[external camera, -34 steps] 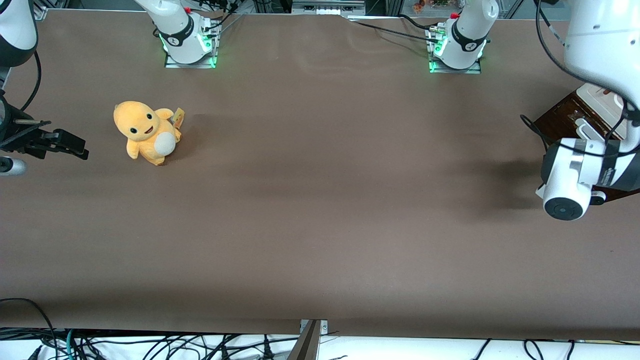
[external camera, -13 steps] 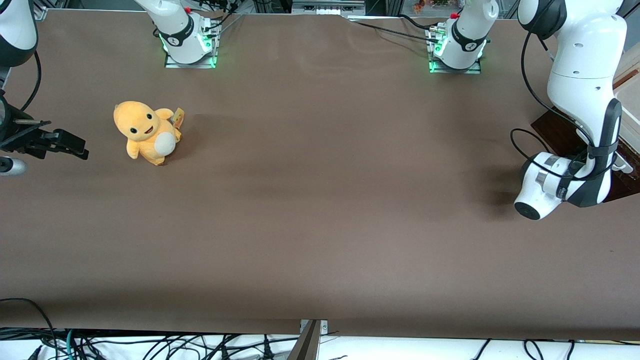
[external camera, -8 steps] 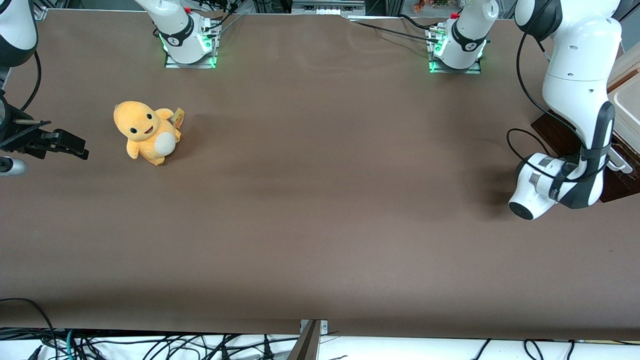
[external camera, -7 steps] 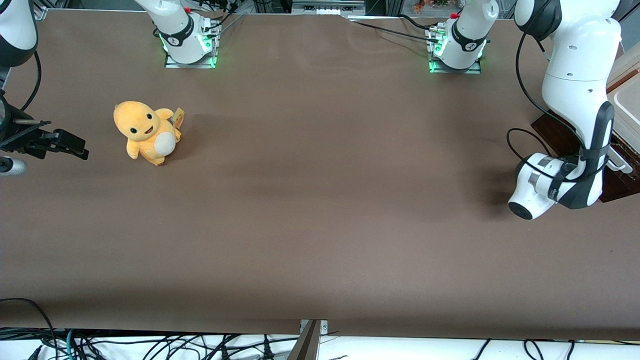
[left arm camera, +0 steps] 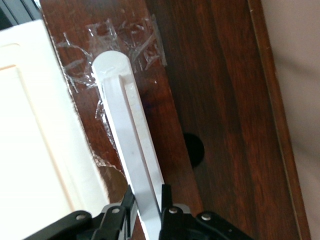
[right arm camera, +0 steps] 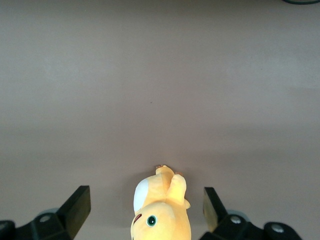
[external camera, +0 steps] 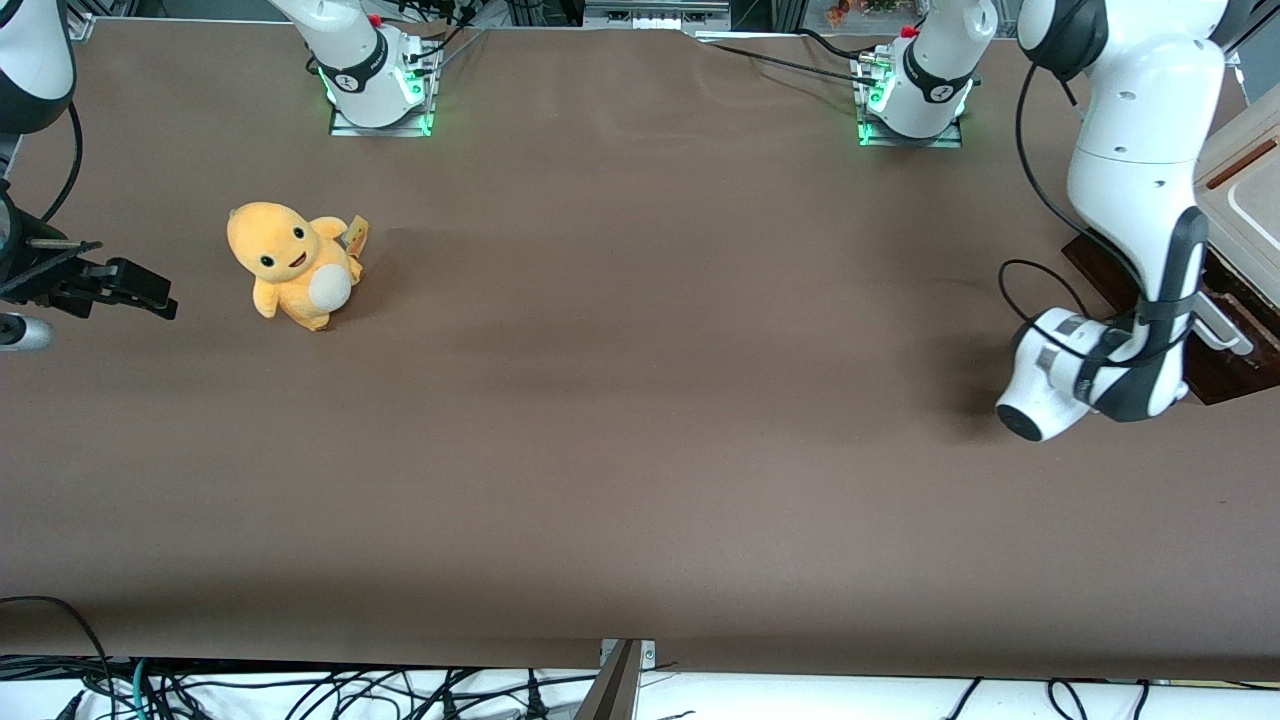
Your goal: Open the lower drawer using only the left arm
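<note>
The lower drawer (external camera: 1105, 262) shows its dark brown wood at the working arm's end of the table; its front fills the left wrist view (left arm camera: 220, 100). Its white loop handle (external camera: 1218, 327) runs lengthwise in the left wrist view (left arm camera: 126, 130), taped to the wood. The left arm (external camera: 1140, 190) bends down over the drawer and hides its gripper in the front view. In the left wrist view the gripper (left arm camera: 146, 192) is shut on the handle, one black finger (left arm camera: 166, 192) on each side of the bar.
The cabinet's cream top panel (external camera: 1245, 190) lies above the drawer and also shows in the left wrist view (left arm camera: 30, 150). An orange plush toy (external camera: 293, 263) sits toward the parked arm's end. Two arm bases (external camera: 378, 75) (external camera: 915, 85) stand farthest from the front camera.
The left arm's wrist has moved toward the parked arm's end of the table, and the gripper has closed on the white handle. More of the cream top panel shows.
</note>
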`<action>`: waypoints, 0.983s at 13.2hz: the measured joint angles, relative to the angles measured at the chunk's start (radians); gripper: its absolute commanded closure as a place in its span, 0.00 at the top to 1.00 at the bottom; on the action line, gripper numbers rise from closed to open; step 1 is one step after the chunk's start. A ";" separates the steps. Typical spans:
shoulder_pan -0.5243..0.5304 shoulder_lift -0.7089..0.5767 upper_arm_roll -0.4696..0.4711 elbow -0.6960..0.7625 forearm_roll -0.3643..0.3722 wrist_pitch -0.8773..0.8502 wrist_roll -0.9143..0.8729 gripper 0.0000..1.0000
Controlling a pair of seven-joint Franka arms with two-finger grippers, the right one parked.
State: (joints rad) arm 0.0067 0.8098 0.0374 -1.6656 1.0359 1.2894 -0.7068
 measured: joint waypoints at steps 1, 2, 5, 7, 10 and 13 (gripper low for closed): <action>-0.016 0.006 -0.003 0.009 0.000 -0.006 0.001 0.09; -0.030 0.012 -0.005 0.018 -0.002 -0.011 0.002 0.10; -0.073 0.030 -0.002 0.064 -0.040 -0.013 0.011 0.10; -0.104 0.039 0.000 0.089 -0.067 -0.016 0.020 0.11; -0.143 0.051 0.002 0.095 -0.081 -0.040 0.021 0.99; -0.159 0.051 -0.012 0.108 -0.128 -0.054 0.048 1.00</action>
State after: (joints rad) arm -0.1521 0.8609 0.0251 -1.5571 0.9083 1.2358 -0.6585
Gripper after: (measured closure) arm 0.485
